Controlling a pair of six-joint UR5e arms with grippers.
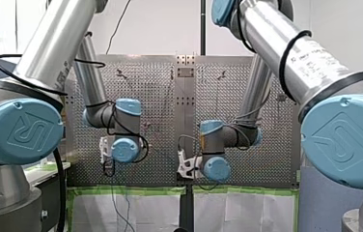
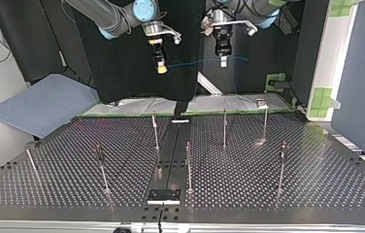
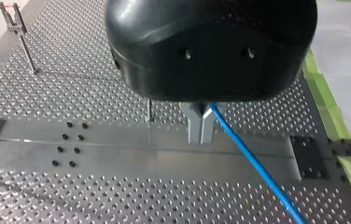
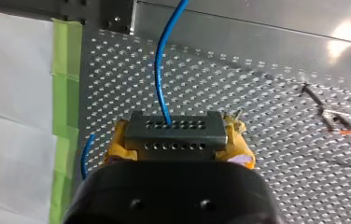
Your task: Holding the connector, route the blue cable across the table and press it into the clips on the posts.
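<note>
1. My right gripper (image 4: 178,140) is clamped on the connector (image 4: 175,133). In the right wrist view the yellow pads (image 4: 241,149) press on both ends of this dark block, which has two rows of small holes.
2. The blue cable (image 4: 160,65) leaves the upper row of holes and runs ahead of the gripper, over the perforated counter (image 2: 268,194). A short blue stretch also shows beside the gripper, near the green tape (image 4: 64,70).
3. My left gripper (image 3: 200,126) is black. Its metal fingers (image 3: 194,123) are pressed together, and the cable comes out beside them, close to the gripper's black body, and slants away across the counter, so the gripper appears to pinch it.
4. In the top view both grippers hang side by side above the counter's far edge, my right at the view's left and my left at its right. The cable spans the gap between them in a shallow sag and loops a little past my left gripper.
5. The cable is held in the air, above and behind the posts (image 2: 224,127), and touches none of them.
6. The thin, upright posts stand well apart on both halves of the counter. In the left wrist view one of them carries a clip (image 3: 10,16) at its top.
7. A smooth metal strip (image 3: 141,144) divides the two perforated halves and lies under my left gripper.
</note>
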